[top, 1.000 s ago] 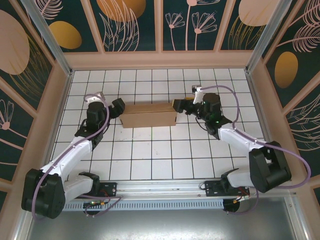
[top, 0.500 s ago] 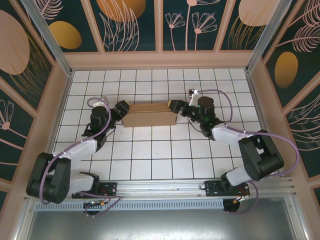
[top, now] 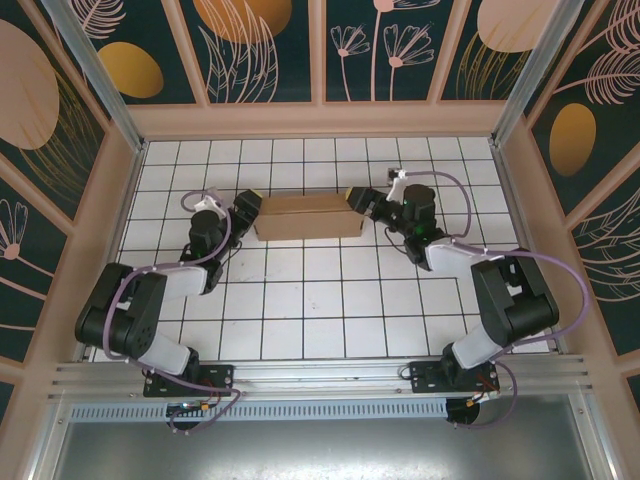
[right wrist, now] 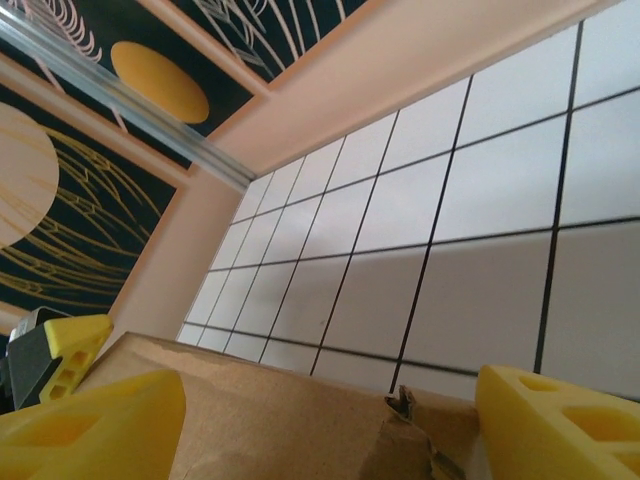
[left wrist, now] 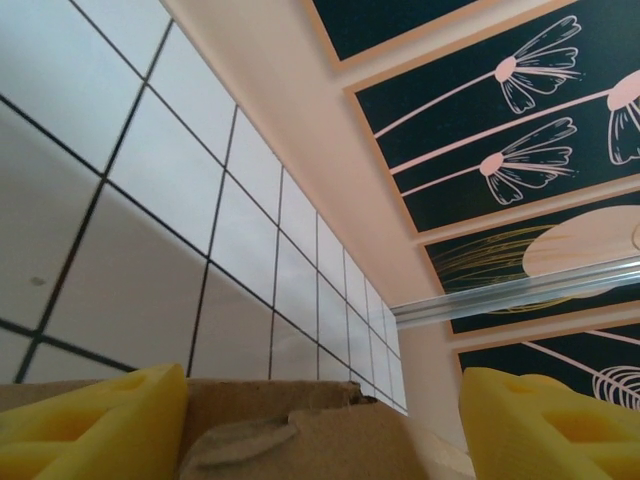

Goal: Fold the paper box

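From above, the left arm reaches across the white tiled tabletop [top: 300,300] to the left end of the box [top: 308,216]. The left fingers [top: 250,196] sit right at that end. In the left wrist view, the yellow left fingers [left wrist: 90,420] stand wide apart. The box's [left wrist: 300,440] brown cardboard fills the gap between them and meets the finger on the left of that view. I cannot tell whether it touches the other finger, or whether the fingers press on it.

The box lies flat on the tabletop in the far half, its long side running left to right between the two arms. It is closed into a plain brown rectangle.

The right fingers [top: 352,198] sit at the box's right end. In the right wrist view, the right fingers [right wrist: 560,420] also stand wide, with the box [right wrist: 250,420] between them and a torn-looking edge of cardboard near the finger on the right of that view. I cannot tell whether they squeeze it. One left finger [right wrist: 65,350] shows beyond the box's far end.
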